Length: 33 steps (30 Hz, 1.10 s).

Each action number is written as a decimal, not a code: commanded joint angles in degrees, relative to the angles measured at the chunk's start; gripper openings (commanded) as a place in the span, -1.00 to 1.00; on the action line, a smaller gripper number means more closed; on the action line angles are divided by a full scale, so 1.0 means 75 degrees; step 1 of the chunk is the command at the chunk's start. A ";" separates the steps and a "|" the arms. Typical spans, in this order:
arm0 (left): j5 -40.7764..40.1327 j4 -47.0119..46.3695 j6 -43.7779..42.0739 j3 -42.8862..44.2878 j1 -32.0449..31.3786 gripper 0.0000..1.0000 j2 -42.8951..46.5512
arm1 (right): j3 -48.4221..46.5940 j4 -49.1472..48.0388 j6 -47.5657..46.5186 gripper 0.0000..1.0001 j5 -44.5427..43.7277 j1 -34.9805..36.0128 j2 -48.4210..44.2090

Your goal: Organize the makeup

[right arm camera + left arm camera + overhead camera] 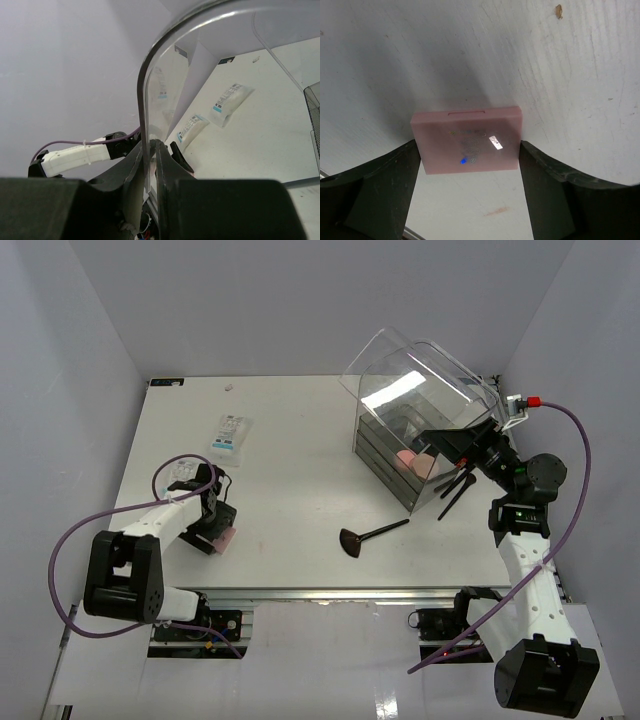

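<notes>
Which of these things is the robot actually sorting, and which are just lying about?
Being sorted: pink flat case, fan brush, thin brushes, white packets, pink pieces.
Not being sorted: clear box, its lid, table.

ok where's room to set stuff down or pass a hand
Bare: table centre, between white packets, clear box and fan brush; also the back edge behind the packets. Crowded: thin brushes at the box's front, left gripper around the pink compact.
</notes>
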State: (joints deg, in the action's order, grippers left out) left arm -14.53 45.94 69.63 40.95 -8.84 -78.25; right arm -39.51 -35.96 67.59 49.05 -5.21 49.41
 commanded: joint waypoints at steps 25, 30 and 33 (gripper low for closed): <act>0.4452 -0.9265 -0.4221 0.1120 -0.3821 -0.42 -0.0722 | -0.0088 -0.0474 -0.0144 -0.66 0.0164 -0.0155 -0.0260; 0.3680 -1.1071 -0.5207 0.2119 -0.4516 -0.40 -0.1963 | -0.0136 -0.0364 -0.0218 -0.66 0.0164 -0.0196 -0.0221; 0.3208 -1.2197 -0.5524 0.2186 -0.4713 -0.40 -0.2445 | -0.0146 -0.0298 -0.0258 -0.66 0.0169 -0.0196 -0.0196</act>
State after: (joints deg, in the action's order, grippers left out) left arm 14.54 -27.97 35.50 54.92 -42.16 -93.51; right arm -39.46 -35.62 66.89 49.79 -6.37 48.84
